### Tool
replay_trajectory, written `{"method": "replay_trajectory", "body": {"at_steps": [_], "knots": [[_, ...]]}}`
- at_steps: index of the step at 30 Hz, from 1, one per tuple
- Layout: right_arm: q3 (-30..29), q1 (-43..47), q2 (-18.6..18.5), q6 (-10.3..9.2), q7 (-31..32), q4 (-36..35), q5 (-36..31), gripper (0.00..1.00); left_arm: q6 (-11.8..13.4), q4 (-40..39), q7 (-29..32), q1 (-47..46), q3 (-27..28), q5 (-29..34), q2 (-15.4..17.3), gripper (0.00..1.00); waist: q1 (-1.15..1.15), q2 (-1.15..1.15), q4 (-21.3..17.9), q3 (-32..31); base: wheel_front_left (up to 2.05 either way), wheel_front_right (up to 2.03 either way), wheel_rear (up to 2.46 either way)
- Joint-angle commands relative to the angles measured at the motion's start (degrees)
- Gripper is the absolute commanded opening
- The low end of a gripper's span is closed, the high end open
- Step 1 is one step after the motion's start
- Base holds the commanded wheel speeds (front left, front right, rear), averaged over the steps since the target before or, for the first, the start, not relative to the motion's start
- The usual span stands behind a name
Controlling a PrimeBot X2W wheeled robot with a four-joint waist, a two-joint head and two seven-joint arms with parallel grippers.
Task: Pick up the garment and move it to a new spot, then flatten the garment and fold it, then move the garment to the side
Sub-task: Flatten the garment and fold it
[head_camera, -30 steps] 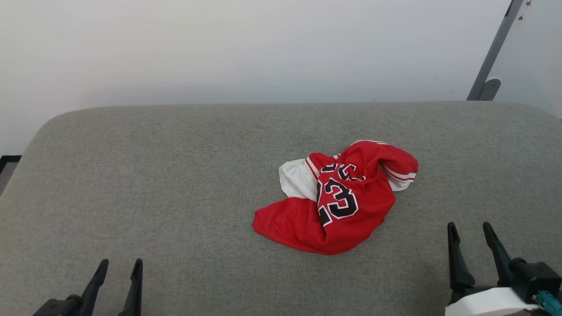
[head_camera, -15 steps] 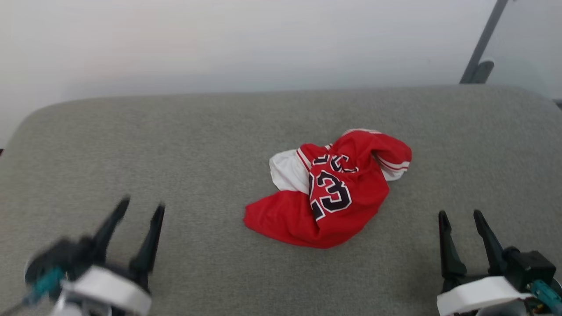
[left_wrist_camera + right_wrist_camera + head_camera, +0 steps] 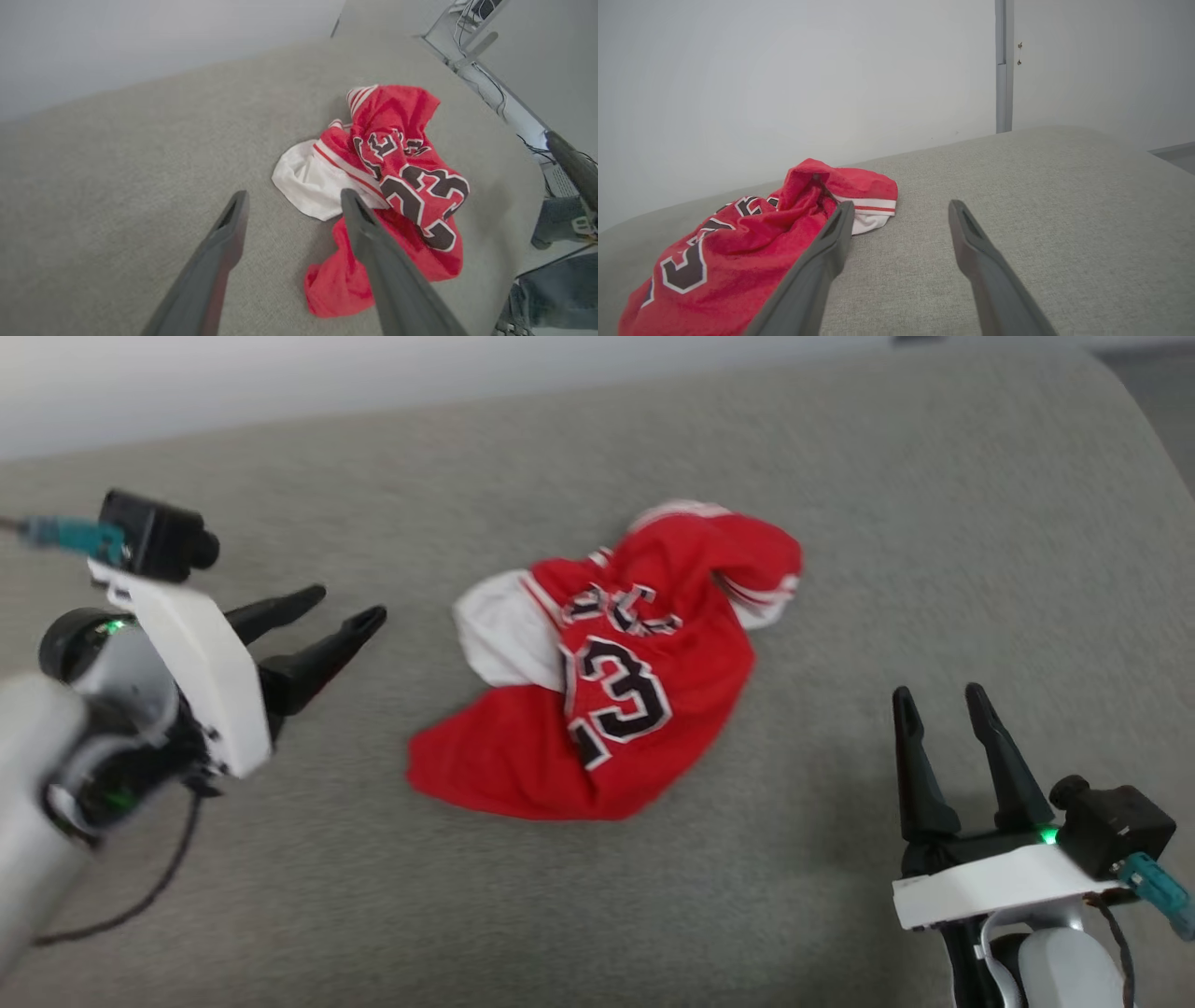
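Garment: the red jersey (image 3: 607, 681) lies crumpled in a heap on the desk, just above the middle of the head view.
Print: the black, white-edged number 23 (image 3: 621, 695) faces up. The lettering above it is creased and cannot be read.
White patch: a white fold (image 3: 499, 639) sticks out at the left of the heap.
Trim: red and white stripes (image 3: 761, 593) show at the upper right of the heap.
Left gripper: the left gripper (image 3: 347, 602) is at the left of the head view, with its fingers pointing right at the jersey.
Left jaws: they are spread well apart and hold nothing. A strip of bare desk lies between the tips and the white fold.
Left wrist view: the jersey (image 3: 397, 154) fills the centre right. The right-hand finger crosses in front of its lower edge.
Right gripper: the right gripper (image 3: 938, 693) is at the lower right of the head view, with its fingers pointing up the frame.
Right jaws: they are open and empty, and stand apart from the jersey, below and to its right.
Right wrist view: the jersey (image 3: 738, 252) sits at the lower left. The left-hand finger crosses in front of the striped edge.
Desk: the desk (image 3: 840, 457) is covered in grey cloth, and a rounded corner shows at the upper right of the head view.
Wall: a plain pale wall (image 3: 784, 70) fills the top of the right wrist view, with a grey post (image 3: 1001, 70) upright at the upper right.
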Motion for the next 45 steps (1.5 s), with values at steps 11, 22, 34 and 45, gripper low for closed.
{"method": "replay_trajectory", "body": {"at_steps": [11,22,34,45], "knots": [[2.9,-2.6,0.0,0.00,-0.3,-1.8,5.1,1.00,0.1,4.2,21.9,-9.8,-2.1,-19.1,2.2,1.00,0.00,0.00,-10.9,10.4,0.00,0.00,0.00],[4.0,-3.0,0.0,0.00,-0.3,-2.9,6.6,1.00,0.1,6.7,22.9,-10.5,-3.9,-15.8,2.7,1.00,0.00,0.00,-13.0,12.9,0.00,0.00,0.00],[3.1,-3.7,0.0,0.00,-0.3,-2.9,6.0,1.00,0.1,6.4,18.2,-11.0,-6.9,-14.0,2.2,0.00,0.00,0.00,-11.1,12.9,0.00,0.00,0.00],[1.0,-3.0,0.0,0.00,-0.3,-1.5,3.4,1.00,0.1,7.4,9.7,-8.4,-4.6,-17.3,7.9,0.00,0.00,0.00,-5.2,8.3,0.00,0.00,0.00]]}}
